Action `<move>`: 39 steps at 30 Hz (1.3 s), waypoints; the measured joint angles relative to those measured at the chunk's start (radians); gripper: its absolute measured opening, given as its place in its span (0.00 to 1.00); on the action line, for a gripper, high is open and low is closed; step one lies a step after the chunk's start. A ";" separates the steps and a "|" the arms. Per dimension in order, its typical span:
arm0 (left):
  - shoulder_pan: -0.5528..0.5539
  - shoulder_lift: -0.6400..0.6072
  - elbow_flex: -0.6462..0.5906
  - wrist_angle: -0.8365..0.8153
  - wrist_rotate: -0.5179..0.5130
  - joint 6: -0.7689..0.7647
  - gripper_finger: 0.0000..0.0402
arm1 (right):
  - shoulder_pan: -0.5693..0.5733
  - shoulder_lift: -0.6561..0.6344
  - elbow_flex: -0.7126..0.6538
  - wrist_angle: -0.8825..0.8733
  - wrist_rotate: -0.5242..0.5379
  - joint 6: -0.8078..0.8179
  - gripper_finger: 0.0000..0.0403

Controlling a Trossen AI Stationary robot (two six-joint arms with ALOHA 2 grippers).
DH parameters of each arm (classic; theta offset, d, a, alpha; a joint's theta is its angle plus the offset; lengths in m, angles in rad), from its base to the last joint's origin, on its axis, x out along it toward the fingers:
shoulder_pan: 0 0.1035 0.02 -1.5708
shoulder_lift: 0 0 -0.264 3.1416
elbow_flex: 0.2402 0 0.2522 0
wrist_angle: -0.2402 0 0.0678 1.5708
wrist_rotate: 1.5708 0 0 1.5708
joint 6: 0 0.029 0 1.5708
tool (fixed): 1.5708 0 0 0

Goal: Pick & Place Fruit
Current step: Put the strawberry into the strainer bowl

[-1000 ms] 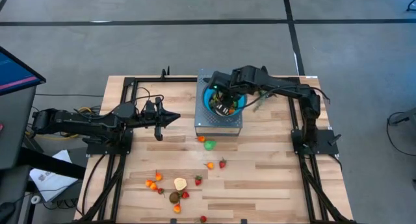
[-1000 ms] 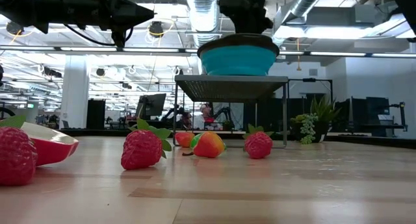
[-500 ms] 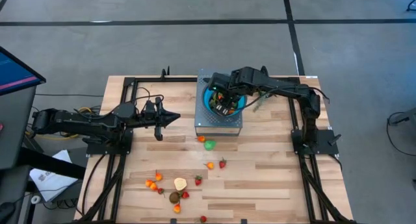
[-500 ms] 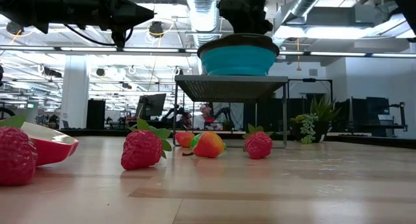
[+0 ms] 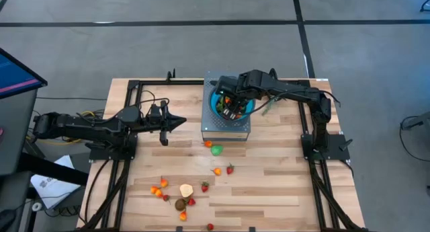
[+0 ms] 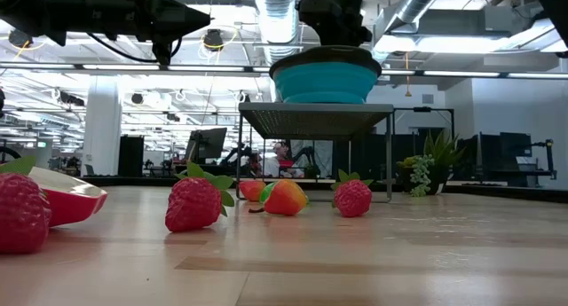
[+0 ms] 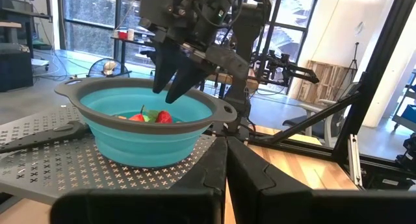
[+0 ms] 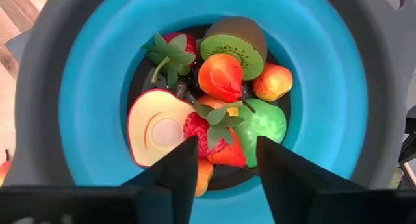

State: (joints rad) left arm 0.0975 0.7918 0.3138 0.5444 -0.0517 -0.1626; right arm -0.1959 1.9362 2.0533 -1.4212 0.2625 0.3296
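Hovering over the blue bowl, the right gripper points straight down into it with its fingers parted and nothing between them; in the left wrist view both tips hang free above the rim. Beneath them the bowl holds a heap of fruit: a halved kiwi, strawberries, a pale apple half, a green pear-like piece and orange pieces. The bowl stands on a perforated grey stand at the far middle of the wooden table.

Step in hand, as judged: the empty right gripper is lowering into the bowl to grasp a piece of fruit there. The next move calls for closing on a piece in the bowl, then a straight rise above the bowl's rim before any sideways travel.

Remaining fruit lies well apart from the bowl: a green piece beside the stand's near edge, an orange piece and a strawberry at mid-table, and a cluster near the front edge. One strawberry sits at the very front edge, where a nudge could roll it off.

The left gripper waits closed and empty, left of the stand above bare boards. Open table between stand and cluster gives free passage.
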 joint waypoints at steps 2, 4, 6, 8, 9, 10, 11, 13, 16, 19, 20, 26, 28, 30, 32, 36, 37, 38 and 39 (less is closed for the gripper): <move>0.000 0.000 0.000 0.000 0.000 0.000 0.00 | -0.001 0.000 0.000 0.000 0.000 0.000 0.29; 0.000 0.000 0.000 0.000 0.000 0.000 0.00 | -0.001 0.000 0.000 0.000 0.000 0.000 0.26; 0.000 0.000 0.000 0.000 0.000 0.000 0.00 | -0.001 0.000 0.000 0.000 0.000 0.000 0.23; 0.000 0.000 0.000 0.000 0.000 0.000 0.00 | 0.000 0.000 0.000 0.000 0.000 0.000 0.21; 0.000 0.000 0.000 0.000 0.000 0.000 0.00 | 0.000 0.000 0.000 0.000 0.000 0.000 0.20; 0.000 0.000 0.000 0.000 0.000 0.000 0.00 | 0.000 0.000 0.000 0.000 0.000 0.000 0.19; 0.000 0.000 0.000 0.000 0.000 0.000 0.00 | 0.000 0.000 0.000 0.000 0.000 0.001 0.19; 0.000 0.000 0.000 0.000 0.000 0.000 0.00 | 0.000 0.000 0.000 0.000 0.000 0.001 0.18; 0.000 0.000 0.000 0.000 0.000 0.000 0.00 | 0.001 0.000 0.000 0.000 0.000 0.002 0.18; 0.000 0.000 0.000 0.000 0.000 0.000 0.00 | 0.011 0.000 0.000 0.000 0.000 0.002 0.18; 0.000 0.000 0.000 0.000 0.000 0.000 0.00 | 0.017 0.000 0.000 0.000 -0.001 0.002 0.17; 0.000 0.000 0.000 0.000 0.000 0.000 0.00 | 0.062 0.000 0.000 0.000 -0.001 0.003 0.13; 0.000 0.000 0.000 0.000 0.000 0.000 0.00 | 0.077 -0.001 0.000 -0.001 0.000 0.003 0.11; 0.000 0.000 0.000 0.000 0.000 0.000 0.00 | 0.093 -0.001 0.000 -0.001 0.000 0.008 0.09; 0.000 0.000 0.000 0.000 0.000 0.000 0.00 | 0.108 -0.001 0.000 -0.002 0.000 0.020 0.07; 0.000 0.000 0.000 -0.001 0.000 0.000 0.00 | 0.141 -0.001 0.000 -0.003 0.000 0.048 0.03; 0.000 0.000 0.000 -0.001 0.000 0.000 0.00 | 0.149 -0.005 0.000 -0.004 0.000 0.057 0.02; 0.000 0.000 0.000 -0.001 0.000 0.000 0.00 | 0.159 -0.009 0.000 -0.005 0.000 0.066 0.02; 0.000 0.000 0.000 -0.001 0.000 0.000 0.00 | 0.168 -0.013 0.000 -0.004 0.000 0.076 0.01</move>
State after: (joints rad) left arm 0.0975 0.7918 0.3134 0.5430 -0.0517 -0.1627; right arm -0.0281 1.9227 2.0536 -1.4251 0.2623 0.4052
